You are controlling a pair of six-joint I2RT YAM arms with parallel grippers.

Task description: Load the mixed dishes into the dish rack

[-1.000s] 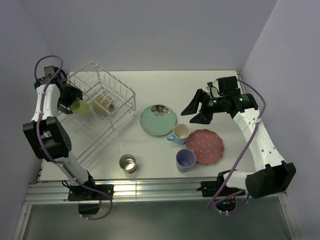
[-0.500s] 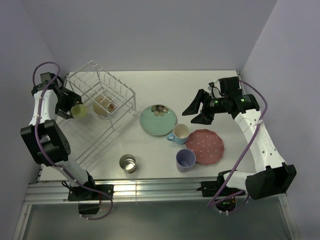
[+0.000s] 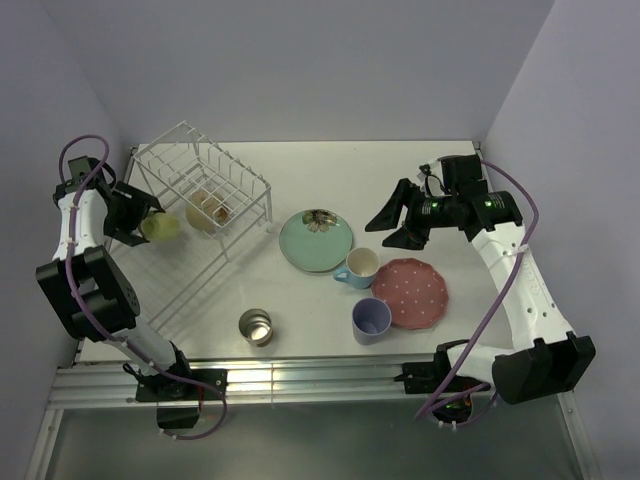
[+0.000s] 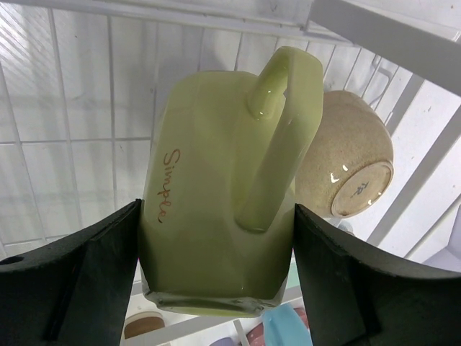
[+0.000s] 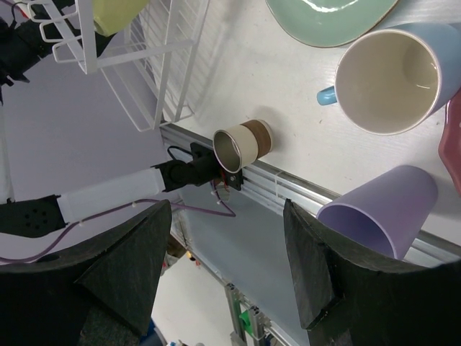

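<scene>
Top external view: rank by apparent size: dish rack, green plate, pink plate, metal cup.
1. dish rack
2. mint-green plate and pink dotted plate: too alike to separate
3. metal cup

Left wrist view: yellow mug [image 4: 209, 202] covers part of the cream bowl [image 4: 353, 166]; mug interior not visible. Right wrist view: mint-green flower plate [image 5: 328, 20] cut by the top edge; pink white-dotted plate [image 5: 455, 144] only a sliver at the right edge; lavender cup [image 5: 382, 205] partly behind one of the right gripper's fingers [image 5: 317, 274]. Top view: bowl's detail too small to tell.
</scene>
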